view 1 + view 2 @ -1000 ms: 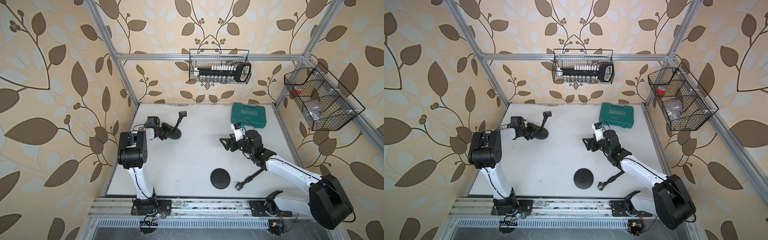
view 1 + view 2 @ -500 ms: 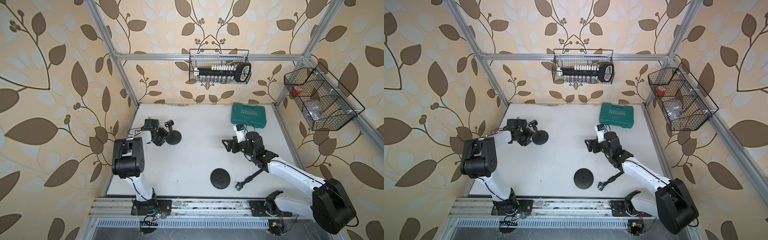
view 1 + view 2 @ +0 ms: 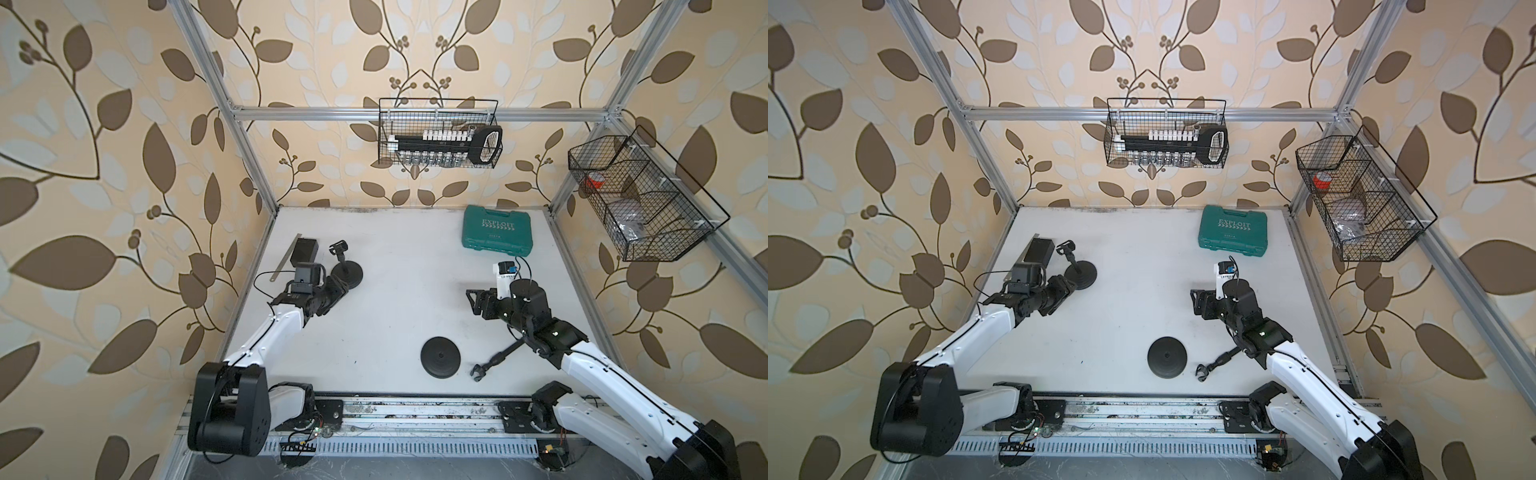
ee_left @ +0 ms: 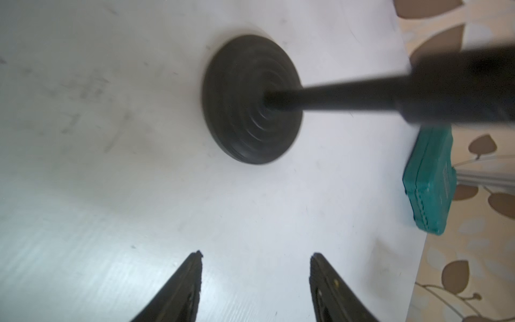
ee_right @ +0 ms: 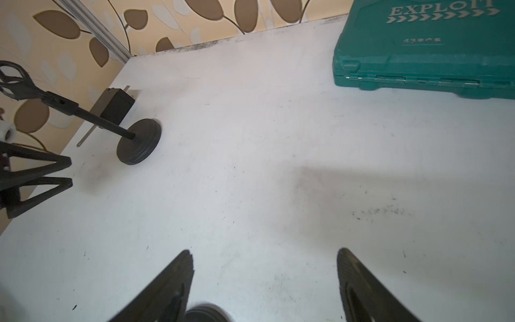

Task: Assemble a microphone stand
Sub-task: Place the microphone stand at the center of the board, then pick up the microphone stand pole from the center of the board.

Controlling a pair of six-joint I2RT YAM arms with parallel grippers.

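A stand (image 3: 348,272), rod seated in its disc, sits near the left edge of the bench (image 3: 399,299). The left fingers (image 4: 181,287) gape empty just short of it. The right fingers (image 5: 167,284) are spread, holding nothing. A loose base (image 3: 441,357) and loose pole (image 3: 496,359) lie by the front edge.

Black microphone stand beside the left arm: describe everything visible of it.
The matte black microphone stand has a ridged round base lying flat on the white table, a thin pole rising from its centre into a thicker sleeve, and a clip on top. It stands roughly upright; the open left gripper is close, not touching.
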